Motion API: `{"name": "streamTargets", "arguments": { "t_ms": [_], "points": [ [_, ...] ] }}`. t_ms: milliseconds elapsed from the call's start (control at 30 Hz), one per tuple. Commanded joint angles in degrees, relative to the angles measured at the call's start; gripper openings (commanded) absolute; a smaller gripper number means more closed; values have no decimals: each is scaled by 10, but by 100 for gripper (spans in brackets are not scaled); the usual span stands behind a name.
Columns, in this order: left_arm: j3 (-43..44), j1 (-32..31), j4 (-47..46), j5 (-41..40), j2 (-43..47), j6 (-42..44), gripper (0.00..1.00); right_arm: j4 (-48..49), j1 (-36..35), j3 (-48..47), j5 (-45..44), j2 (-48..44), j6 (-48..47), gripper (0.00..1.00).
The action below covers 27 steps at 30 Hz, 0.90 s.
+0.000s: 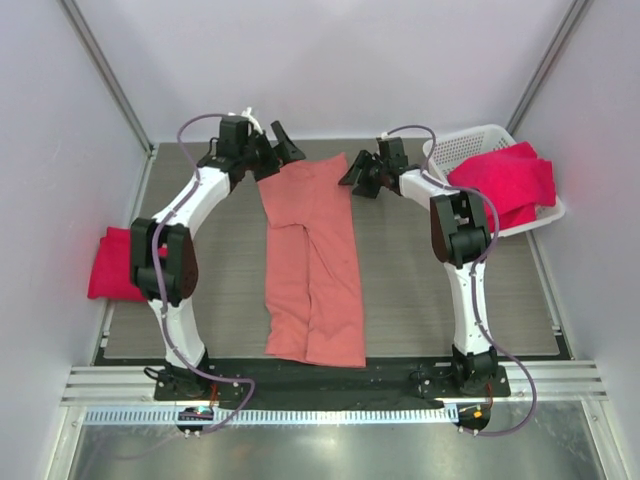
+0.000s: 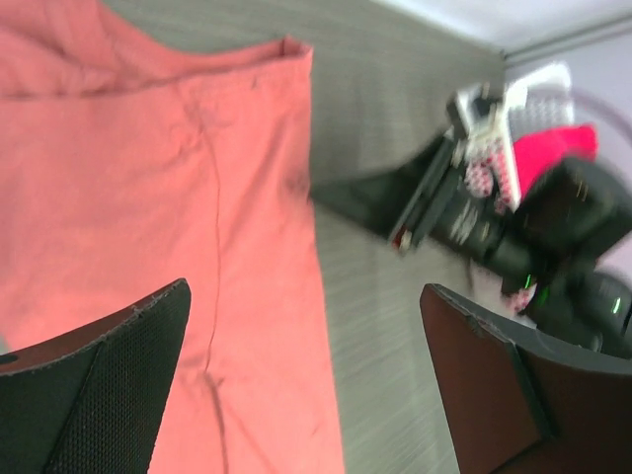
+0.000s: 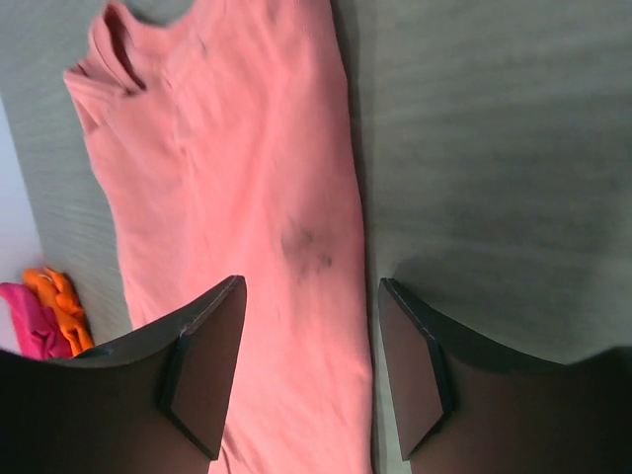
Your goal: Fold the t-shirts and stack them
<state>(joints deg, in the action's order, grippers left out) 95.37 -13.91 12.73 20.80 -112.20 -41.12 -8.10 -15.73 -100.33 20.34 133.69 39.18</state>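
Note:
A salmon-pink t-shirt (image 1: pixel 312 265) lies folded into a long strip down the middle of the table; it also shows in the left wrist view (image 2: pixel 158 197) and the right wrist view (image 3: pixel 237 178). My left gripper (image 1: pixel 278 150) is open and empty above its far left corner. My right gripper (image 1: pixel 355 170) is open and empty above its far right edge. A folded crimson-red t-shirt (image 1: pixel 118 265) lies at the table's left edge. More crimson-red t-shirts (image 1: pixel 505 185) sit in the basket.
A white mesh basket (image 1: pixel 470 145) stands at the far right of the table. The grey mat (image 1: pixel 440 300) lies bare on both sides of the pink shirt. White walls close in the table at the back and sides.

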Motion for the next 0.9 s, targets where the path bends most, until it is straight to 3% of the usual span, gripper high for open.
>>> {"name": "streamTargets", "arguments": {
  "t_ms": [0, 33, 133, 167, 267, 567, 633, 667, 767, 867],
  "points": [
    [-76, 1, 14, -20, 42, 51, 99, -13, 5, -82, 23, 46, 14, 62],
    [-85, 2, 16, -27, 44, 53, 100, -17, 6, -98, 26, 69, 15, 61],
    [-106, 7, 15, -43, 35, 49, 100, -30, 8, -150, 21, 99, 16, 46],
    [-107, 7, 8, -44, 31, 47, 100, -33, 10, -158, 14, 112, 16, 29],
    [-129, 5, -15, -50, 29, 44, 99, -38, 20, -177, -10, 124, 18, 2],
    [-245, -10, -53, -102, 90, 18, 99, -41, 64, -257, -40, 151, 13, 1],
    [-267, -21, -63, -114, 108, 14, 100, -42, 71, -275, -19, 160, 14, 33],
    [-279, -27, -64, -133, 125, 8, 100, -42, 71, -275, -11, 156, 11, 55],
    [-323, -31, -72, -162, 170, -12, 100, -43, 69, -233, 3, 106, -15, 63],
    [-374, -13, -79, -189, 200, -52, 100, -39, 61, -136, -18, 14, -41, 63]
  ]
}}
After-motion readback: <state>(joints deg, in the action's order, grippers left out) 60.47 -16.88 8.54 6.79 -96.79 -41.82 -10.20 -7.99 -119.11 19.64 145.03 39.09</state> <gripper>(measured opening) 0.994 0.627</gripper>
